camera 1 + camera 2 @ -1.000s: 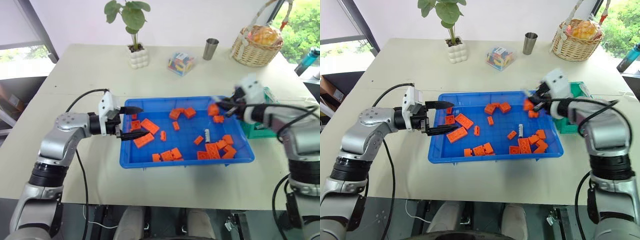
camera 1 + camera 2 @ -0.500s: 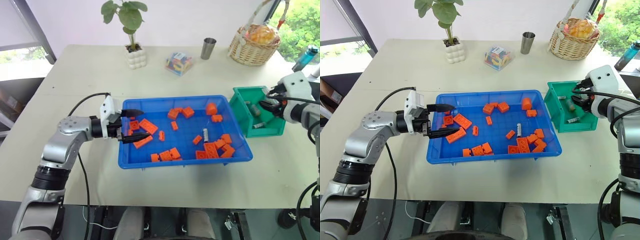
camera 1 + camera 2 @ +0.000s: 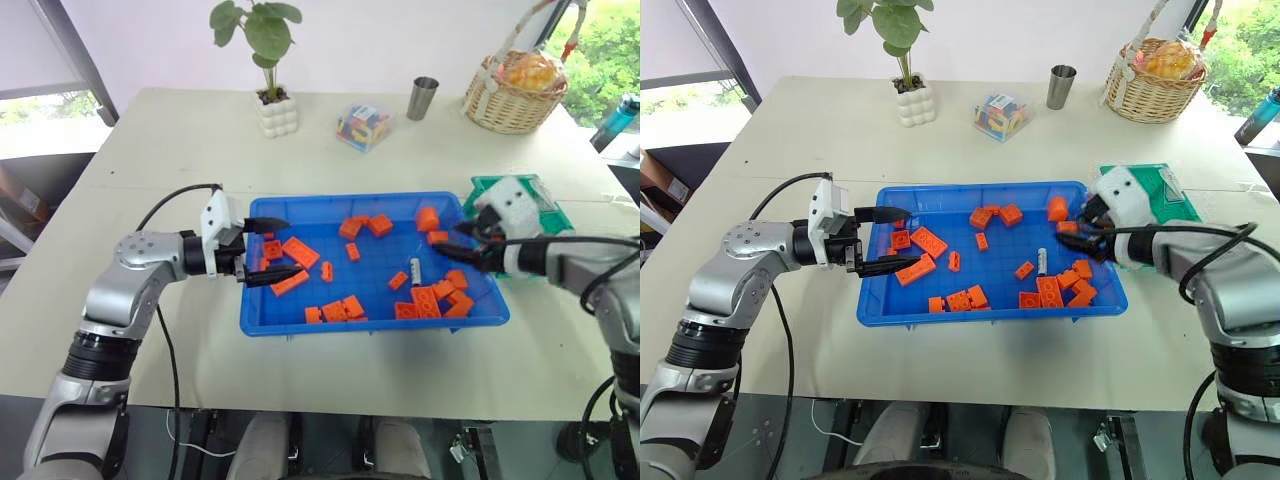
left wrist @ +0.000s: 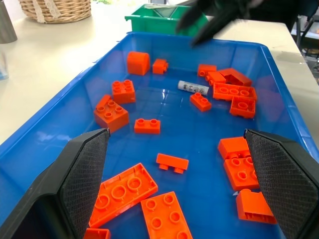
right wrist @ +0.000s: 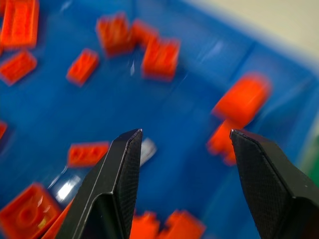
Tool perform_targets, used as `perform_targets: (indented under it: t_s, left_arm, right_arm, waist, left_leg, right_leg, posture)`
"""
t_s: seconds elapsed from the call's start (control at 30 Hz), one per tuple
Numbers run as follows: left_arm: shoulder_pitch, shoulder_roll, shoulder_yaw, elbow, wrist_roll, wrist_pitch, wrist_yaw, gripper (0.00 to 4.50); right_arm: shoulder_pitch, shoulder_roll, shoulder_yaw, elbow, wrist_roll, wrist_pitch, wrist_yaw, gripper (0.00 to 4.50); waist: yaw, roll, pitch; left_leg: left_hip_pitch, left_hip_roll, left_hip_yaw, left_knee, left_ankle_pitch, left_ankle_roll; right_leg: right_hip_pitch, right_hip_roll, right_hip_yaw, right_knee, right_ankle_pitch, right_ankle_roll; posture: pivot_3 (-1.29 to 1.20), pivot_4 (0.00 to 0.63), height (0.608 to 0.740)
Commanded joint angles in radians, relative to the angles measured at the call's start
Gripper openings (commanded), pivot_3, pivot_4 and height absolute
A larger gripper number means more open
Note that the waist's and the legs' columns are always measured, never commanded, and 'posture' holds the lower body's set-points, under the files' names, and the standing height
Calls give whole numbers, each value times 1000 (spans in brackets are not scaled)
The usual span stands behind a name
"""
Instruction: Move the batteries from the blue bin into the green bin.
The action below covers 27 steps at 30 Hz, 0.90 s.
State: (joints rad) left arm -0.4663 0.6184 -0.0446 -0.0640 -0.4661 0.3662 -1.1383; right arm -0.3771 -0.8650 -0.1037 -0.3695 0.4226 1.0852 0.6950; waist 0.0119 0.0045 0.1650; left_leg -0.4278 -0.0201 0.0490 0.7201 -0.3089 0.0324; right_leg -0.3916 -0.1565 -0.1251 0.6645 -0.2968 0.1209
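The blue bin [image 3: 370, 327] lies mid-table, strewn with orange bricks [image 3: 300, 252]. One silver battery [image 3: 415, 268] rests in its right half, also seen as the battery [image 4: 193, 87] in the left wrist view. My right gripper [image 3: 1072, 240] hovers open and empty over the bin's right part, just right of that battery; a blurred silver shape [image 5: 147, 149] lies below its fingers [image 5: 119, 174]. The green bin [image 3: 1170, 180] stands right of the blue bin, largely hidden behind my right hand. My left gripper [image 3: 295, 246] is open and empty over the bin's left end.
A potted plant [image 3: 275, 105], a clear box of colourful pieces [image 3: 362, 127], a metal cup [image 3: 422, 97] and a wicker basket [image 3: 515, 92] stand along the far side of the table. A blue bottle [image 3: 620, 118] sits off the far right edge.
My right gripper swung from the blue bin's right edge out over the green bin, opened there, and has come back open over the blue bin. The left arm has stayed put.
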Motion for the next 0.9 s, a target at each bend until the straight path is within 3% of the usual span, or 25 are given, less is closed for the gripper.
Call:
perform_targets:
  t_s: [0.03,0.5,0.9]
  left_arm:
    - [-15,1,13,-40,-11,1,5,4500]
    - [-19,-2,21,-50,-15,11,17,4500]
    - [-27,-20,25,-39,-14,0,34,4500]
  right_arm:
    - [19,36,-1,-36,27,12,-18,2850]
    - [17,122,106,93,-39,-75,-72,2850]
    - [-32,89,200,51,-107,-54,-85,2850]
  waist:
    - [-1,0,0]
    - [0,-1,0]
    - [0,-1,0]
  left_leg:
    - [0,0,0,0,0,0]
    - [0,0,0,0,0,0]
    - [0,0,0,0,0,0]
  right_leg:
    - [0,0,0,0,0,0]
    - [1,1,0,0,0,0]
    - [1,1,0,0,0,0]
  posture:
    - [0,150,673]
    - [0,150,673]
    - [0,150,673]
